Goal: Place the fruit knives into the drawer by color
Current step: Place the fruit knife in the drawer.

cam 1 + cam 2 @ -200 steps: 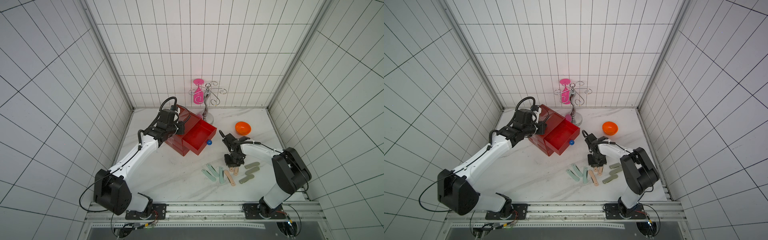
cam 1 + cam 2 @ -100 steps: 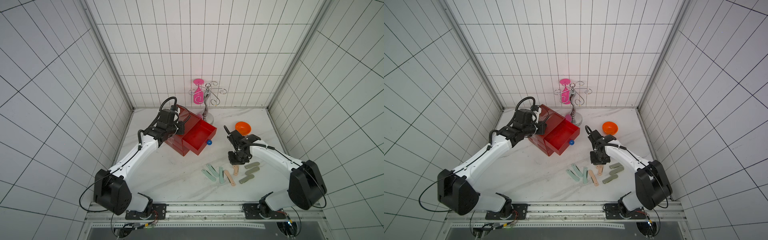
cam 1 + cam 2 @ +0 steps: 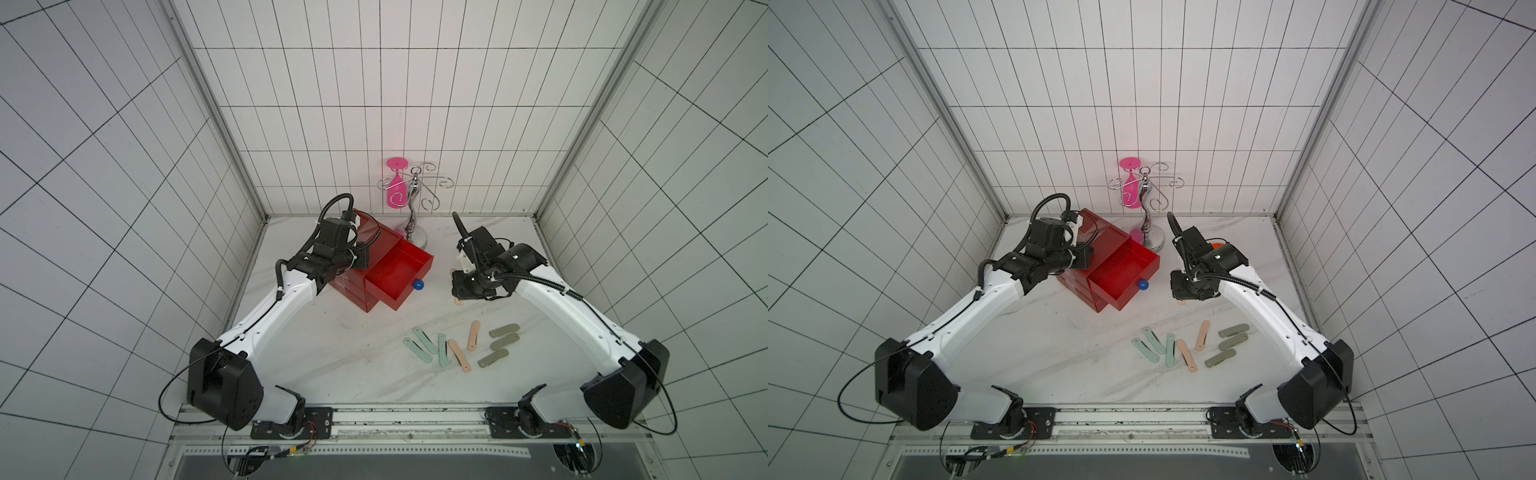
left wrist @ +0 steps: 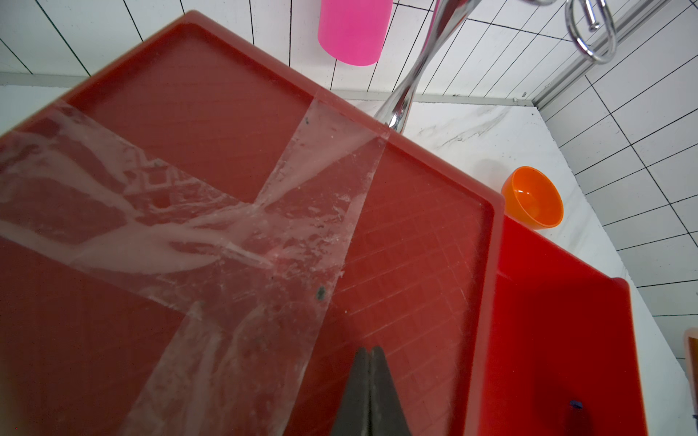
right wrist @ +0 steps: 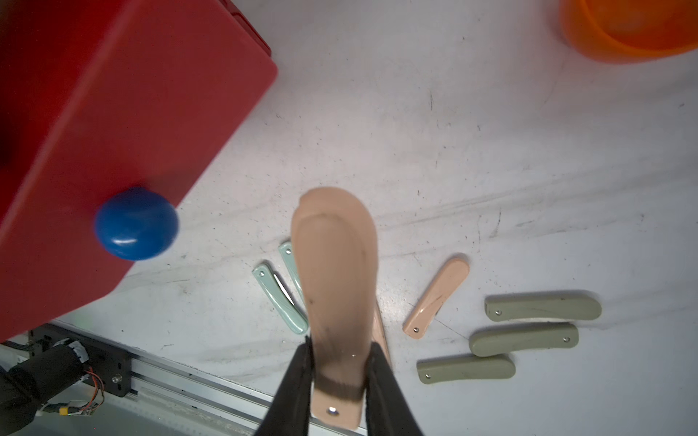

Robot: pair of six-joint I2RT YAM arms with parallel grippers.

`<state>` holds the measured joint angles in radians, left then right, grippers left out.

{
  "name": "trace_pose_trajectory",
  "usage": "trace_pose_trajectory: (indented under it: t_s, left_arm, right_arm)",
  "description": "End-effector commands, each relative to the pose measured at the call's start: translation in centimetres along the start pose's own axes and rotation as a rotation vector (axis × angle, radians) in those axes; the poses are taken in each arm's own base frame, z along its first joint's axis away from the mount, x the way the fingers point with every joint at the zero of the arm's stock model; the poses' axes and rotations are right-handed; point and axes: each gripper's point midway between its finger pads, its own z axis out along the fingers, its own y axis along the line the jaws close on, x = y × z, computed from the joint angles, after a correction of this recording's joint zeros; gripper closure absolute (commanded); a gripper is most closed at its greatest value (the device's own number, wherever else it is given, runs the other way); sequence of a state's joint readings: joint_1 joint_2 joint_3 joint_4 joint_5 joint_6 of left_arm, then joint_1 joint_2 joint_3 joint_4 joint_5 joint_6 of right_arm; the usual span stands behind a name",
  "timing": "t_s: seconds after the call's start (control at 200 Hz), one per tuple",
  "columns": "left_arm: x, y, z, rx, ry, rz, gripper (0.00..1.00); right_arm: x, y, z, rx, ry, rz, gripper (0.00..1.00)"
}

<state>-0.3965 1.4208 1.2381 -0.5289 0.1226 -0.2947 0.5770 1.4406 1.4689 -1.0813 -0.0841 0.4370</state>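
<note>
The drawer (image 3: 399,274) is a red chest at the back left, its top tray pulled out with a blue knob (image 3: 418,284) in front. My left gripper (image 4: 369,353) is shut and empty over the chest's taped top (image 4: 234,226). To the right of the open tray, above the table, my right gripper (image 5: 338,362) is shut on a peach fruit knife (image 5: 336,287), whose tip pokes out below the fingers in a top view (image 3: 458,302). On the table lie three mint knives (image 3: 424,340), two peach ones (image 3: 459,354) and three grey-olive ones (image 3: 504,330).
An orange bowl (image 4: 532,198) sits at the back right, mostly hidden behind my right arm in both top views. A chrome rack (image 3: 415,224) holding a pink glass (image 3: 397,183) stands just behind the chest. The frame rail (image 3: 407,415) runs along the table's front.
My right gripper has risen from the pile with the peach knife and moved back and left, nearer the open tray. The left arm has not moved.
</note>
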Motion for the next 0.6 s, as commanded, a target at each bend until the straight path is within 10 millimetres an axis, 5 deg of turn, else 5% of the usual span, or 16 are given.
trace_pose_trajectory:
  t_s: [0.0,0.34,0.595]
  left_arm:
    - [5.2,2.0,1.2,-0.075,0.197,-0.015,1.00]
    - [5.2,1.9,1.1,-0.067,0.196,-0.017,1.00]
    - [5.1,1.8,1.0,-0.063,0.195,-0.017,1.00]
  right_arm:
    - [-2.4,3.0,-3.3,-0.069,-0.063,-0.029,0.78]
    - [-5.9,9.2,-5.3,-0.161,-0.139,-0.107,0.79]
    - [-7.9,12.7,-3.8,-0.215,-0.147,-0.117,0.79]
